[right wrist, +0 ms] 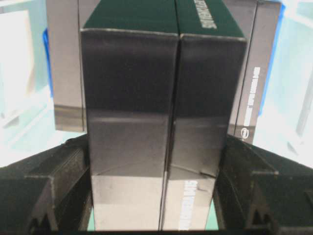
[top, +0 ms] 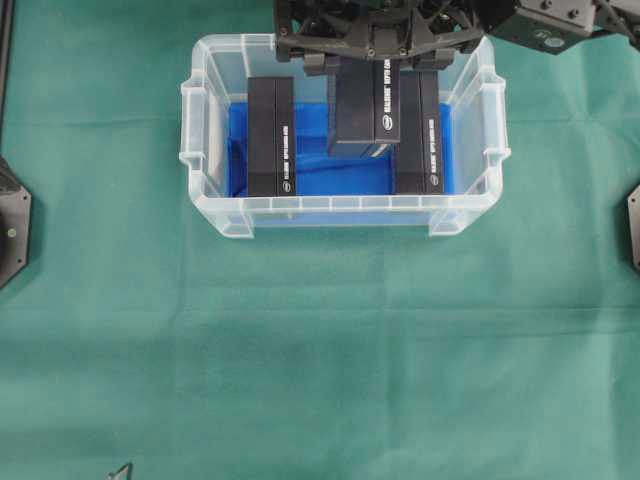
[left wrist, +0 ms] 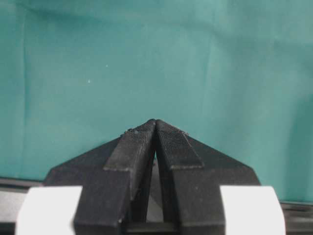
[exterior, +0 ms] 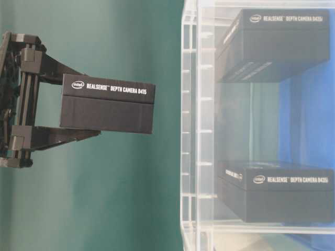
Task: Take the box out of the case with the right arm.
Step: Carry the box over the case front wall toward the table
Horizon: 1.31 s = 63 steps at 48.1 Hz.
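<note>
Gripper [top: 370, 58] holds box [top: 365, 110] above case [top: 215, 215].

The case [top: 215, 215] sits on the desk [top: 320, 350], toward its far edge. Inside the case, one box [top: 271, 137] lies at the left and another [top: 420, 135] at the right. Between them, raised above the case floor, a third box [top: 363, 110] hangs in the right end effector [top: 373, 62].
</note>
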Motion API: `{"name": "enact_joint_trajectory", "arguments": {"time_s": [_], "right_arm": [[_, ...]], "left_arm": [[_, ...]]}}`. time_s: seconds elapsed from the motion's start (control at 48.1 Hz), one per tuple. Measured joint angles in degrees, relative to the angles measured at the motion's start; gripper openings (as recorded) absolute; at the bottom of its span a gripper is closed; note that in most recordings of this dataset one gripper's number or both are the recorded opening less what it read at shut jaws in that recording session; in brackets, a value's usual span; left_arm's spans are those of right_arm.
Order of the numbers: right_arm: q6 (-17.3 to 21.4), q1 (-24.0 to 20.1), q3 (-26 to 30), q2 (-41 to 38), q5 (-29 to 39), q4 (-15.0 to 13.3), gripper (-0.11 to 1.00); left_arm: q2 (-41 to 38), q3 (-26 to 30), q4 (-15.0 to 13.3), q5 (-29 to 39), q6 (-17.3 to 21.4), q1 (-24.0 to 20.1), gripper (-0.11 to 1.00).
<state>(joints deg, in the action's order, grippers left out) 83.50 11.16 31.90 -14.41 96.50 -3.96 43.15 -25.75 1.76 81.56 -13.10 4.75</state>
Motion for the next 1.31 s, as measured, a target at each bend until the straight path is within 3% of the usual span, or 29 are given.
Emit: {"name": "enact_joint_trajectory", "arguments": {"time_s": [0.79, 1.31], "right_arm": [[0.44, -0.88, 0.09, -0.09, 2.02, 0.09, 0.65], [10.46, -12.92, 0.0, 0.0, 2.64, -0.62, 0.65]], "left_arm": [[-0.09, 0.0, 0.0, 0.0, 0.0, 0.0, 0.0], [0.09, 0.0, 0.0, 0.0, 0.0, 0.0, 0.0]]}}
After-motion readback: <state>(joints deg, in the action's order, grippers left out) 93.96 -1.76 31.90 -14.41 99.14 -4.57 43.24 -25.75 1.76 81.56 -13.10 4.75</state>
